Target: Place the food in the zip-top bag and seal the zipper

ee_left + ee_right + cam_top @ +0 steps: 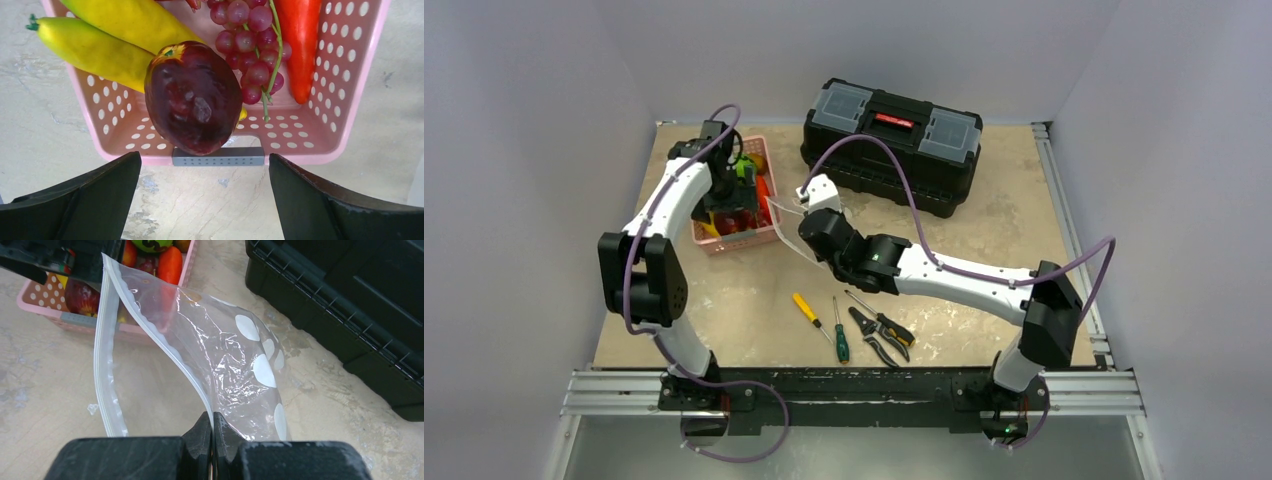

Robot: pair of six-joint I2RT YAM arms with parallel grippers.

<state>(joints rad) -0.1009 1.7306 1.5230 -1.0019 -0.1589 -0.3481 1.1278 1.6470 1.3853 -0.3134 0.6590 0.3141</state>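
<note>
The food lies in the pink basket (345, 75): a dark red apple (192, 97), red grapes (250, 45), yellow pieces (95, 50) and a red-orange piece (300, 45). My left gripper (205, 195) is open and empty, just above the basket's near wall, with the apple ahead of the jaws. My right gripper (212, 432) is shut on one lip of the zip-top bag (235, 360) and holds it up beside the basket. The bag's mouth gapes, and the two zipper (102, 365) strips are apart. In the top view the left gripper (732, 212) is over the basket and the right gripper (809, 225) is just right of it.
A black toolbox (891, 145) stands behind the right arm, close to the bag. A yellow-handled screwdriver (809, 310), a green-handled screwdriver (839, 335) and pliers (879, 335) lie on the table near the front edge.
</note>
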